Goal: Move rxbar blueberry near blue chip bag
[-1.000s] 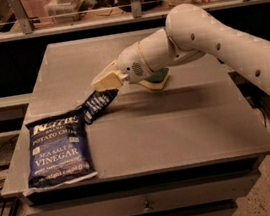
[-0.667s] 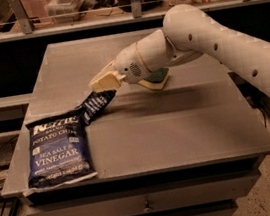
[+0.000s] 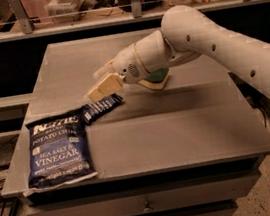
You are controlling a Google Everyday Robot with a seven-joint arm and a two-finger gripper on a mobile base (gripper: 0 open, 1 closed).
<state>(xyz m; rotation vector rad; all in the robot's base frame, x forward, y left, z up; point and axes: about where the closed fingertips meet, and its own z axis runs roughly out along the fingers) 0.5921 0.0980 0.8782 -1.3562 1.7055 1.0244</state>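
One short gap separates the gripper (image 3: pixel 94 84) from the rxbar blueberry (image 3: pixel 102 107), which lies flat just nearer, long axis running left-right, its left end touching the blue chip bag (image 3: pixel 56 152) at its far right corner. Gripper fingers stand apart, holding nothing.

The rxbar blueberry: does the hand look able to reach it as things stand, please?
Probably yes: the hand hovers just above the rxbar blueberry, which lies flat at a corner of the blue chip bag, nothing covering it; the sponge sits behind the arm.
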